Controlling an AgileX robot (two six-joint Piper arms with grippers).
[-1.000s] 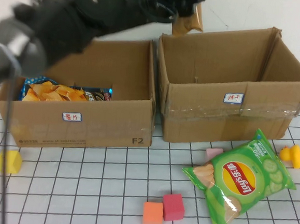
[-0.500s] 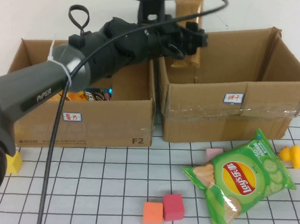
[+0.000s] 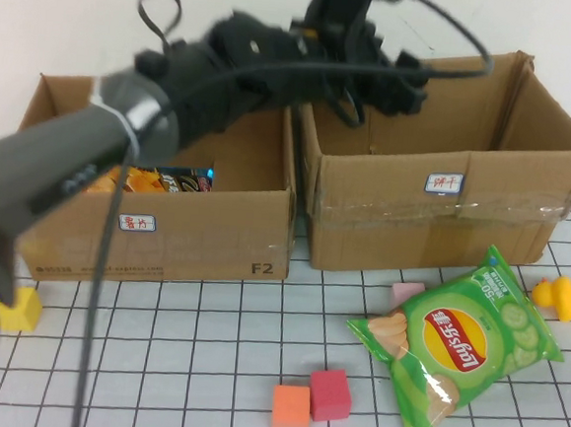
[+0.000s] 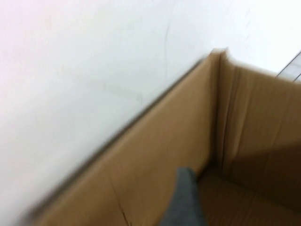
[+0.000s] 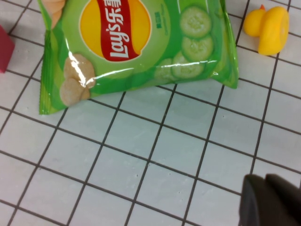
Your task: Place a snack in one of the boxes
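Snack: a green chip bag (image 3: 459,338) lies flat on the gridded table (image 3: 175,363), in front of the right box (image 3: 445,201).
Left gripper: the left gripper (image 3: 400,84) hangs over the right box's open top, near its back-left corner; the picture is too smeared to tell how its fingers stand or whether they hold anything.
Right gripper: the right gripper (image 5: 268,202) hovers above the table beside the chip bag, fingers pressed together, touching nothing.
Left box: the left box (image 3: 155,233) already contains an orange chip bag (image 3: 130,177); the left arm crosses above it.
Around: a pink block (image 3: 330,393) and an orange block (image 3: 291,410) touch; a yellow block (image 3: 18,308) sits by the left box, a yellow duck (image 3: 557,296) by the right.
Views: the left wrist camera shows the box's inner wall and the white wall behind it; the right wrist camera shows the bag's printed front.
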